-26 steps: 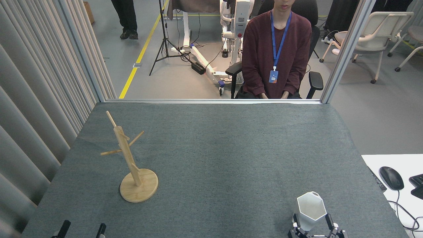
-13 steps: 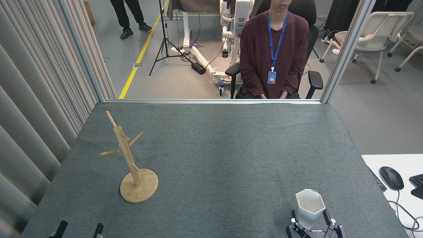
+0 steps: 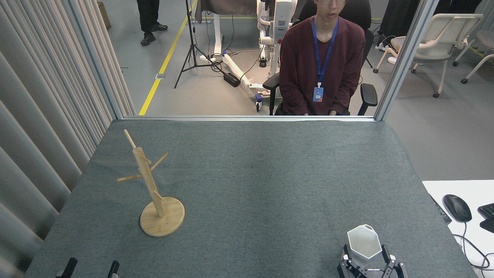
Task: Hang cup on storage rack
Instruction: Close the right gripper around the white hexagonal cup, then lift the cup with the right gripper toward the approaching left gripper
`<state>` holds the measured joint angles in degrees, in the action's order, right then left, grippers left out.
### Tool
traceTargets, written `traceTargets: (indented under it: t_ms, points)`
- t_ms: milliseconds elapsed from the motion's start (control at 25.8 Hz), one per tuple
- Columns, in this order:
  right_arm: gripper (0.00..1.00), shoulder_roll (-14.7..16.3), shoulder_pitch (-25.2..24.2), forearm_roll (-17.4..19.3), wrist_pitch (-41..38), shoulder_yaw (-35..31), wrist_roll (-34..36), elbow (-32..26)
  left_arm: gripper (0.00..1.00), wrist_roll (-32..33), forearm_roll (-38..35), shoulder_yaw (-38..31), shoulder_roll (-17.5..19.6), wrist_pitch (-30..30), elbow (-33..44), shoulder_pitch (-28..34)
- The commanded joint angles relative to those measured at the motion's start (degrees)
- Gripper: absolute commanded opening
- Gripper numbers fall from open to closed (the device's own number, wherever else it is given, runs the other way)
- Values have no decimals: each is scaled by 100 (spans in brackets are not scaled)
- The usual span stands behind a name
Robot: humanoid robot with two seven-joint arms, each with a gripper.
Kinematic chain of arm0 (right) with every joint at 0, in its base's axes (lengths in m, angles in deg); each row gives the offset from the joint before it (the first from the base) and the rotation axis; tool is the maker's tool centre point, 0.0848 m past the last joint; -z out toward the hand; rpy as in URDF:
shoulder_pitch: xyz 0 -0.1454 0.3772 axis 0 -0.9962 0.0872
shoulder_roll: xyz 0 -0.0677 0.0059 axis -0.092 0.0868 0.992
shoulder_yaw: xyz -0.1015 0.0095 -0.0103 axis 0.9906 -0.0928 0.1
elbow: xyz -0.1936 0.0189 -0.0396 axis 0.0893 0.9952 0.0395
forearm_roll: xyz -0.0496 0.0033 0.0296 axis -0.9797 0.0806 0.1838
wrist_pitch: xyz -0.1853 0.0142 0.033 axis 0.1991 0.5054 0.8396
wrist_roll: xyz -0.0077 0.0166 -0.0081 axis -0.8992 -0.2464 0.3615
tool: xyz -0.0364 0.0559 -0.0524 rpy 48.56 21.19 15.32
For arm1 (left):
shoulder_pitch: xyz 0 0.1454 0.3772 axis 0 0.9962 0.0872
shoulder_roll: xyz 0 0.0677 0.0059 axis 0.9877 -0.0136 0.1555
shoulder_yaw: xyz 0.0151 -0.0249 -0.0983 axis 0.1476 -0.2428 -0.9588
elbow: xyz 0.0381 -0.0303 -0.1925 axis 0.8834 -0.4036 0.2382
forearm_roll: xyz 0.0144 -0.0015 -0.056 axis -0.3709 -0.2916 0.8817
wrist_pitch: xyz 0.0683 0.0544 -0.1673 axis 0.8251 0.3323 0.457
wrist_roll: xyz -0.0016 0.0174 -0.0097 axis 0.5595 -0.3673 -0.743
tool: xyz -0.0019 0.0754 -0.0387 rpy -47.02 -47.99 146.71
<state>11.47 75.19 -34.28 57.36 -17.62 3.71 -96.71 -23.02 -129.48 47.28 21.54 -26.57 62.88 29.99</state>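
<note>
Cup, white matte, faceted, hexagonal rim (image 3: 363, 242), sitting upright near front right corner of grey felt-covered desk (image 3: 270, 185), pinched low on body by right gripper (image 3: 366, 258), one dark finger (image 3: 386, 255) pressed on each side. Handle loop partly visible from head view, at far side of rim. Light wooden mug tree storage rack (image 3: 148, 181), round disc base, upright post, thin angled pegs, standing near left edge, well apart from cup. Left gripper (image 3: 90, 267) low at front left edge, only two dark fingertips showing, spread apart, holding nothing.

Risks, as judged: grip low on tapered faceted sides, likely slip or tilt during long carry across desk. Loop only partly visible, so peg may miss loop if wrist angle wrong. Thin pegs and light base, likely topple or shove of rack on a bump. Seated person in maroon sweater (image 3: 320, 65) beyond far edge, clear of path.
</note>
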Motion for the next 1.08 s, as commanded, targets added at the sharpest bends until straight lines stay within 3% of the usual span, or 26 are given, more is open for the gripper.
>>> traceTargets:
  t_ms: [0, 426, 464, 503, 580, 696, 851, 967, 1045]
  points:
    - [99, 32, 30, 11, -3, -20, 4, 4, 100, -1, 0, 4, 0, 0, 0, 0]
    - [98, 23, 215, -50, 59, 15, 22, 320, 100, -9, 0, -48, 0, 17, 0, 0]
    - [94, 14, 215, -50, 59, 15, 30, 320, 100, -9, 0, -48, 0, 17, 0, 0]
    - [79, 14, 215, -50, 59, 15, 83, 320, 100, -9, 0, -48, 0, 17, 0, 0]
    - [64, 14, 206, -50, 59, 15, 259, 285, 100, -18, 9, -40, 0, 26, 9, 0]
    - [61, -12, 215, -33, 59, -2, 391, 162, 100, -124, 9, -5, -26, 26, 9, -35]
    - [59, -74, 233, -15, 50, -20, 356, -497, 100, -212, -70, 162, -61, 105, -9, -290]
    - [59, -135, 373, -94, 59, 182, 294, -875, 100, -176, -114, 910, -18, 193, -158, -694]
    - [59, -399, 496, -332, 85, 754, 250, -954, 100, -168, -396, 1393, -26, 202, -378, -932]
